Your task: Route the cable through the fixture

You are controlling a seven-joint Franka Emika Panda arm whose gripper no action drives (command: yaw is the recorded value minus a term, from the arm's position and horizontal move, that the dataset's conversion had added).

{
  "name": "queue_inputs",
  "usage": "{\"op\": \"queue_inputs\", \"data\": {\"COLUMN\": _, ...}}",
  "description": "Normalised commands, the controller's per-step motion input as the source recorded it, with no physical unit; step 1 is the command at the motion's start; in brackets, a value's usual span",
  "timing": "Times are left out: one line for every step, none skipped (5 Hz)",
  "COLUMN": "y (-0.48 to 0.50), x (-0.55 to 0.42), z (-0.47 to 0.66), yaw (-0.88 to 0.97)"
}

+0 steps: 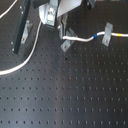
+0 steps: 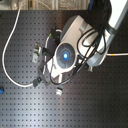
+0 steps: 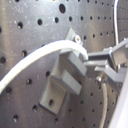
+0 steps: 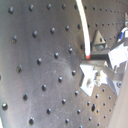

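The claw (image 1: 64, 31) pinched the cable (image 1: 80, 38) just above the fixture (image 1: 65, 45), mid-routing by the look of it; lowering the cord into the clip's slot seemed next.

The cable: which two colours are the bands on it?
Blue and yellow bands on the white cable, best in the first exterior view.

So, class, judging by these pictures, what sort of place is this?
Probably a robotics lab bench: a black board dotted with rows of holes, small metal clips bolted onto it, and a robot arm handling a white cable.
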Motion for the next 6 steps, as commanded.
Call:
{"op": "queue_inputs", "data": {"y": -0.069, "x": -0.201, "z": -0.61, "yaw": 0.06}}
{"op": "queue_inputs", "data": {"y": -0.007, "x": -0.1, "z": -0.55, "yaw": 0.08}}
{"op": "queue_inputs", "data": {"y": -0.223, "x": 0.371, "z": 0.07, "yaw": 0.1}}
{"op": "queue_inputs", "data": {"y": -0.31, "x": 0.493, "z": 0.06, "yaw": 0.11}}
{"op": "queue_inputs", "data": {"y": -0.221, "x": 0.124, "z": 0.0, "yaw": 0.06}}
{"op": "queue_inputs", "data": {"y": -0.126, "x": -0.258, "z": 0.0, "yaw": 0.0}}
